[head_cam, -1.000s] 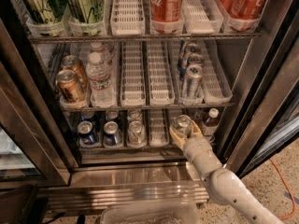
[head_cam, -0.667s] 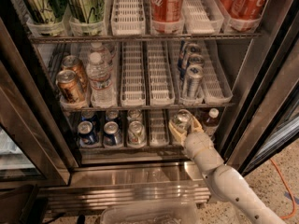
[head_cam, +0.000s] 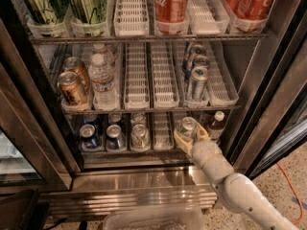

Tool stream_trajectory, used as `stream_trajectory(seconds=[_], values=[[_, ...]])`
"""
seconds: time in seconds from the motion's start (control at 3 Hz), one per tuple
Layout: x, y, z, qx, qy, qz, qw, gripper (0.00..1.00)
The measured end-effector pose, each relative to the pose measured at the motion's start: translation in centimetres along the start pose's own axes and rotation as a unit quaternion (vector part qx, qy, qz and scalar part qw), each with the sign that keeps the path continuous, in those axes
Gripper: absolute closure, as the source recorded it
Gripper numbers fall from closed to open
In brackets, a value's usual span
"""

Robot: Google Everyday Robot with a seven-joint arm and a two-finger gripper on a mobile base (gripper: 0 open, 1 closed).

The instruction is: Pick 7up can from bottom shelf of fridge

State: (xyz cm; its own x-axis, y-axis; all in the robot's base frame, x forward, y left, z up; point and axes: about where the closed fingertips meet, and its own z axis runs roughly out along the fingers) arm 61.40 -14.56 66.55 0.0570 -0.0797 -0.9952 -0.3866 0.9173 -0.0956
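The fridge (head_cam: 266, 95) stands open. On the bottom shelf (head_cam: 162, 137), my gripper (head_cam: 191, 136) reaches in at the right side. Its beige fingers (head_cam: 180, 141) are closed around a 7up can (head_cam: 187, 127) with a green body and a silver lid. The can stands upright at the front of its lane. Another pale green can (head_cam: 140, 136) stands two lanes to the left, with one more behind it. My white arm (head_cam: 240, 190) comes in from the lower right.
Four blue cans (head_cam: 89, 136) stand at the shelf's left and a small dark bottle (head_cam: 217, 123) is just right of the gripper. The rack above holds copper-brown cans (head_cam: 71, 87), water bottles (head_cam: 102, 80) and slim silver-blue cans (head_cam: 196, 83). A clear bin (head_cam: 153, 219) sits on the floor in front.
The gripper and the can in it have barely shifted; the fingers are still closed around the can. Nothing else on the shelves has moved.
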Motion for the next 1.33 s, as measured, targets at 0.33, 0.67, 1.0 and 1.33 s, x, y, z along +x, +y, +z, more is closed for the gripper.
stream_trajectory(seconds=[0.33, 0.67, 1.0, 1.33], values=[[-0.7, 1.9, -2.9, -0.044, 0.036, -0.001, 0.9984, 1.00], [-2.8, 4.1, -5.2, -0.096, 0.057, -0.008, 0.9937, 1.00], [-5.8, 7.1, -6.5, -0.166, 0.062, -0.019, 0.9840, 1.00], [-9.2, 10.4, -7.8, -0.241, 0.056, -0.033, 0.9684, 1.00]])
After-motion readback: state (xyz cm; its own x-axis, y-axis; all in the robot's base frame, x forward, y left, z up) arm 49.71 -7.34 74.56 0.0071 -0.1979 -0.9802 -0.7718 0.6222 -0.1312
